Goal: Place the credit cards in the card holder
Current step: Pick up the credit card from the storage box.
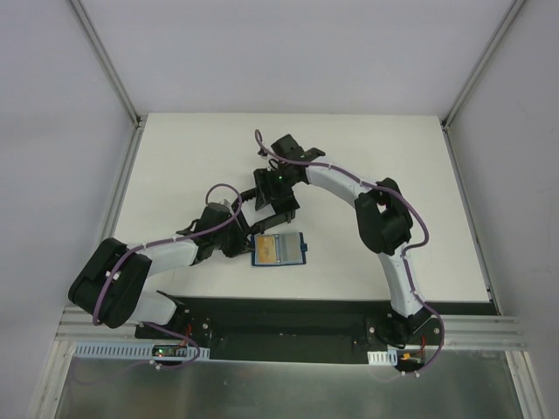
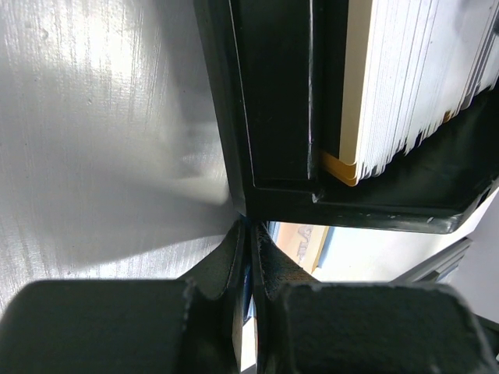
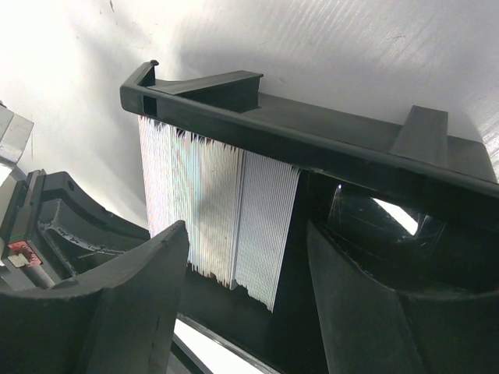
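Observation:
The card holder lies open on the table, navy with a blue-grey inside. A tan credit card lies on its left half and also shows past my left fingers in the left wrist view. My left gripper is shut on the holder's left edge; a thin blue sliver shows between its pads. A stack of credit cards stands on edge in a black box frame. My right gripper is open, its jaws straddling the stack's end, touching nothing.
The black box frame with its stack of cards sits just behind the wallet, close to my left fingers. Both arms crowd the table's middle. White table extends to walls at the back and sides.

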